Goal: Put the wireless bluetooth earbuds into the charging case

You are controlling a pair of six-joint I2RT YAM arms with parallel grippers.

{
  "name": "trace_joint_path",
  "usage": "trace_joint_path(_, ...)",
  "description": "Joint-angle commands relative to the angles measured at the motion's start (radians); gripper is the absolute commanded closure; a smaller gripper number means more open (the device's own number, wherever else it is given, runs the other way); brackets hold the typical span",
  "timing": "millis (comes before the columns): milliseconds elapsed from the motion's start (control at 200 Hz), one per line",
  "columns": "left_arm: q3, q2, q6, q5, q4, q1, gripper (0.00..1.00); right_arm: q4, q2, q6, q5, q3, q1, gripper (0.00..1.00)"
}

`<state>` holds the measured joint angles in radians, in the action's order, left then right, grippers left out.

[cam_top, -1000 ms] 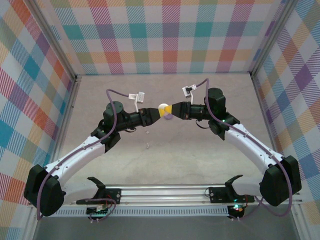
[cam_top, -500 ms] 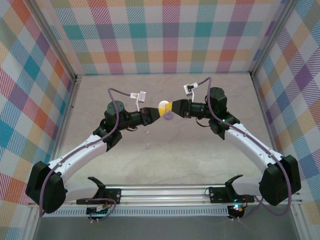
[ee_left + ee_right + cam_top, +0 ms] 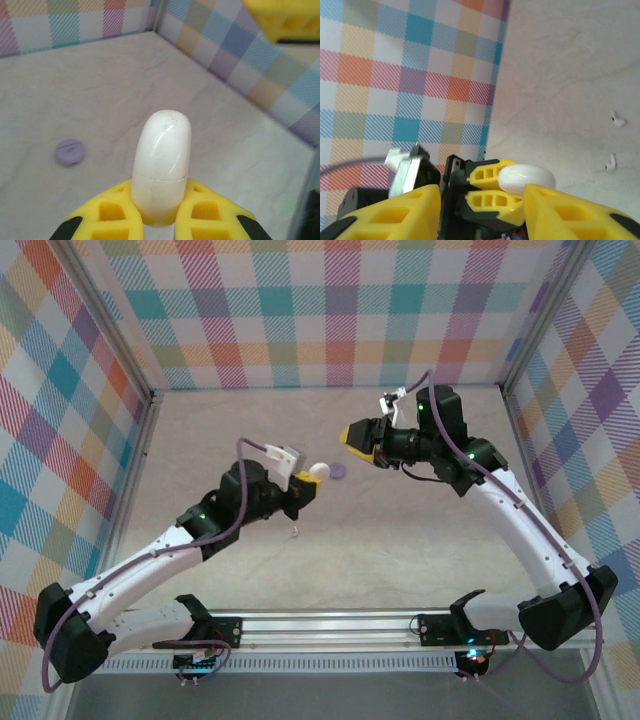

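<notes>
- Two white earbuds (image 3: pixel 618 120) (image 3: pixel 610 162) lie loose on the pale table (image 3: pixel 400 530), near each other but apart, stems pointing up in the right wrist view. They are too small there to make out any further detail.
- From the top camera only one speck (image 3: pixel 296 531) can be read as an earbud, just in front of the left arm. Its shape cannot be made out.
- The white charging case (image 3: pixel 162 165) is lifted off the table, its rounded end pointing away from the left wrist camera. A thin seam runs across it low down, with no gap at the seam. Its lower end is hidden between the fingers.
- The left gripper (image 3: pixel 160 190) is clamped on that case, a yellow finger pressed against each side.
- The right gripper (image 3: pixel 482 192) stands well apart from the case, higher and toward the back wall in the top view. Its two yellow fingers are spread with a wide gap and nothing between them.
- In the left wrist view only a corner of one right finger (image 3: pixel 285 20) shows, cut off by the edge.
- A small lilac round disc (image 3: pixel 70 151) lies flat on the table beyond the case, with a faint line across its top. What it is cannot be told.
- Checked walls (image 3: pixel 330 310) close in the table.
</notes>
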<state>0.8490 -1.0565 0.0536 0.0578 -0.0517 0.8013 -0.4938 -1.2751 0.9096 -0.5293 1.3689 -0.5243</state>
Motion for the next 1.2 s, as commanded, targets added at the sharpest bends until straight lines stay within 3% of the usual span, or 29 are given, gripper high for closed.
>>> trace_joint_path(0,0.006,-0.001,-0.286,-0.310,0.036,0.086,1.00,-0.124,-0.022,0.136,0.055,-0.046,-0.046,0.56)
trace_joint_path(85,-0.004,-0.030,-0.386,-0.386,0.104,0.141,1.00,-0.085,-0.028,0.209,0.075,-0.087,-0.059,0.56)
trace_joint_path(240,-0.002,-0.092,-0.514,-0.425,0.172,0.200,1.00,-0.124,-0.089,0.221,0.092,-0.038,-0.072,0.54)
trace_joint_path(690,0.035,-0.241,-0.710,-0.605,0.278,0.301,1.00,-0.071,-0.181,0.320,0.064,-0.034,-0.081,0.55)
trace_joint_path(875,0.072,-0.312,-0.749,-0.690,0.291,0.314,1.00,-0.047,-0.203,0.332,0.032,-0.045,-0.081,0.70)
trace_joint_path(1065,0.070,-0.313,-0.750,-0.665,0.264,0.326,0.95,0.016,-0.217,0.338,0.010,-0.057,-0.080,0.95)
trace_joint_path(1135,0.066,-0.295,-0.732,-0.647,0.237,0.326,0.87,0.030,-0.223,0.324,0.002,-0.053,-0.076,1.00)
trace_joint_path(1195,0.063,-0.277,-0.712,-0.635,0.219,0.326,0.71,0.039,-0.225,0.307,-0.004,-0.051,-0.071,1.00)
